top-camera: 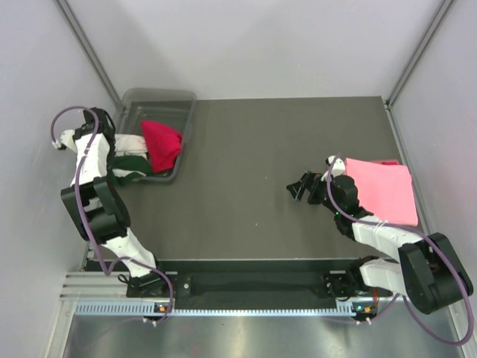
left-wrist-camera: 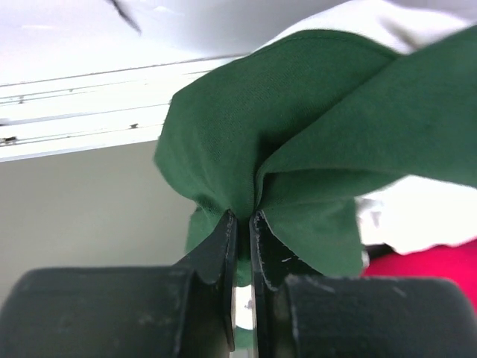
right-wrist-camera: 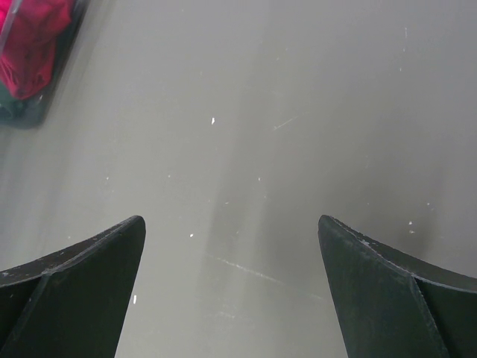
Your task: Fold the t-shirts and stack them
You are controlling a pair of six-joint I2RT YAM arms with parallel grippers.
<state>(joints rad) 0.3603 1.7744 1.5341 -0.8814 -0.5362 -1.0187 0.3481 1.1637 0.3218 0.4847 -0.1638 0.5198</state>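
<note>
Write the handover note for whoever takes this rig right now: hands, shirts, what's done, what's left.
Left hand: shut on the green cloth of the white-and-green t-shirt, at the bin.
Right hand: open, holding nothing, over bare table.
Red t-shirt: crumpled in the bin.
Pink t-shirt: folded flat at the table's right edge.
Done: pink one folded.
Left: pull out, fold and stack the white-and-green and red ones.
</note>
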